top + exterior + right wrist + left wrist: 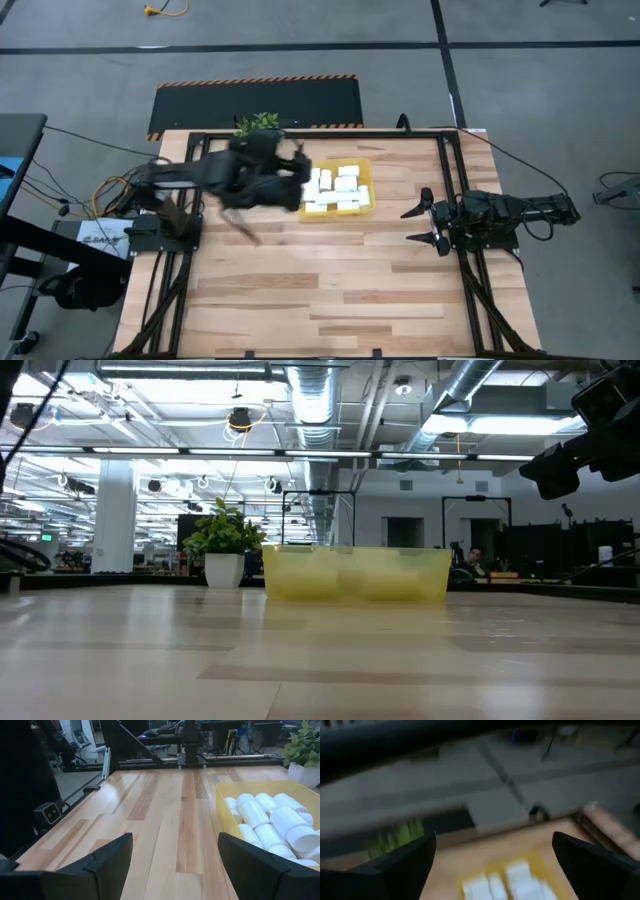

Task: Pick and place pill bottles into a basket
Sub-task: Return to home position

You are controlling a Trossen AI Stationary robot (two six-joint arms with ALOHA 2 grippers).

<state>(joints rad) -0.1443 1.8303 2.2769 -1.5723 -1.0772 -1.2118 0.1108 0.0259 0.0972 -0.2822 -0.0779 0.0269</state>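
The yellow basket (338,190) stands on the table toward the far side, holding several white pill bottles (335,188). It also shows in the low view (355,573) and the right wrist view (270,827), where the bottles (272,822) lie heaped inside. My left gripper (296,170) is raised just left of the basket, open and empty; its wrist view (492,865) looks out over the table's far edge, with the bottles (512,880) at the bottom. My right gripper (424,223) is open and empty at the table's right side, pointing toward the basket.
A small green potted plant (262,124) stands at the far edge beside the basket's left, also in the low view (225,545). Black frame rails (445,190) run along the table's sides. Bare wood lies across the near half (330,290).
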